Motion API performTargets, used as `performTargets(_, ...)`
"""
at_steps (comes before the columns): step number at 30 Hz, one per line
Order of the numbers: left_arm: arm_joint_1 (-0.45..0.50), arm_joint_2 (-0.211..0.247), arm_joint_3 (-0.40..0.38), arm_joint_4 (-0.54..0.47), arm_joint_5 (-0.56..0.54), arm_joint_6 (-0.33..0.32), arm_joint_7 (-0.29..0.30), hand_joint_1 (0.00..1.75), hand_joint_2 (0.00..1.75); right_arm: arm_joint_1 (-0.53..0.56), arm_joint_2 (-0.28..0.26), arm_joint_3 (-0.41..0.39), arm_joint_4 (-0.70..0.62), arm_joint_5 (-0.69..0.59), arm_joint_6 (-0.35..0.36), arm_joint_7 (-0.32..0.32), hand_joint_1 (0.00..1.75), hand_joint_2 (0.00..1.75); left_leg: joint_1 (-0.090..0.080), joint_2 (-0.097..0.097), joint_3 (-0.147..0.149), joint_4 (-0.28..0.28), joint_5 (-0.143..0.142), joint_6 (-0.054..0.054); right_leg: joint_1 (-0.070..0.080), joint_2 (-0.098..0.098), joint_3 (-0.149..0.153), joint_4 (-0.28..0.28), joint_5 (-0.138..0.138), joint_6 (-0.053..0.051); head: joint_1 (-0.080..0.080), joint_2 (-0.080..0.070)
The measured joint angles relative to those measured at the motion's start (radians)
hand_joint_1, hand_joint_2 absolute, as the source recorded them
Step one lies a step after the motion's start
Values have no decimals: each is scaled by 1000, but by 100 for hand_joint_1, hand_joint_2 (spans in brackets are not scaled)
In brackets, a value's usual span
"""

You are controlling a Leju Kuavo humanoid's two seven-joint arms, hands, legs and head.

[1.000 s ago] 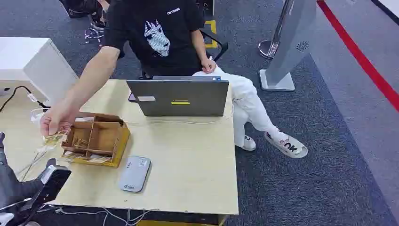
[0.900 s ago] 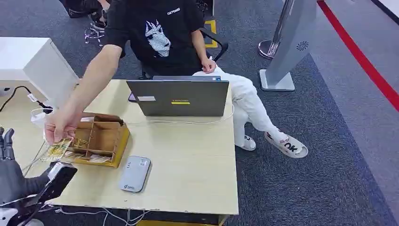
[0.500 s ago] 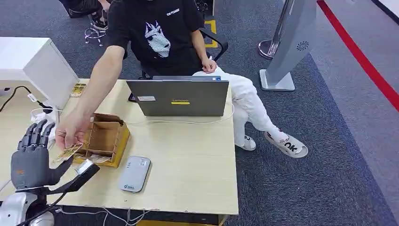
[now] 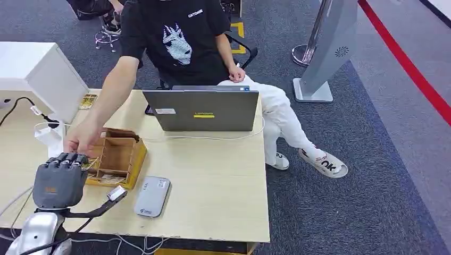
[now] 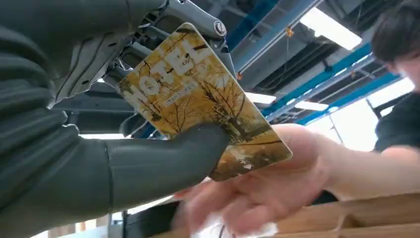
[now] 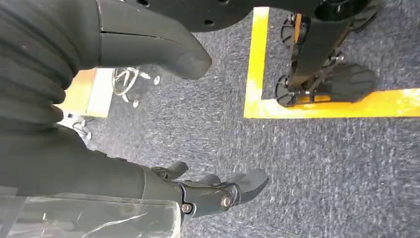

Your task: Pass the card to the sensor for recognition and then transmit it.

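A yellow hotel card [image 5: 198,94] with autumn trees on it sits pinched between the thumb [image 5: 163,161] and the fingers of my left hand [image 4: 57,181]. That hand is raised at the left end of the table, beside the wooden box [image 4: 118,155], with its back toward the head camera. A person's hand [image 4: 82,139] reaches over the box and lies right behind the card's far end [image 5: 257,183]; I cannot tell whether it still holds the card. The grey card sensor [image 4: 152,195] lies flat on the table, to the right of my left hand. My right hand [image 6: 114,173] hangs over the carpet, fingers apart and holding nothing.
A grey laptop [image 4: 202,110] stands open at the table's far edge, with the seated person behind it. White cables run along the table's [image 4: 218,180] left side. A white cabinet [image 4: 37,69] stands at the far left. A grey kiosk [image 4: 330,53] stands on the carpet to the right.
My left hand rose from the table's left edge to the person's hand and its fingers curled over the card. The person brought the card down beside the box to meet it.
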Motion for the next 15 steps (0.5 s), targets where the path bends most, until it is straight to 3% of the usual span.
performTargets(7,-40,57,-170,1,-3,19,71,164,175,-2,9,-22,0,33,3,3,0,175,0,-1,0,0,0,0,0,0,0,0,0,0,0,0)
performTargets(15,-108,38,-348,58,-3,-14,-16,159,175,-4,13,-43,0,58,19,9,0,175,0,-1,0,0,0,0,0,0,0,0,0,0,0,0)
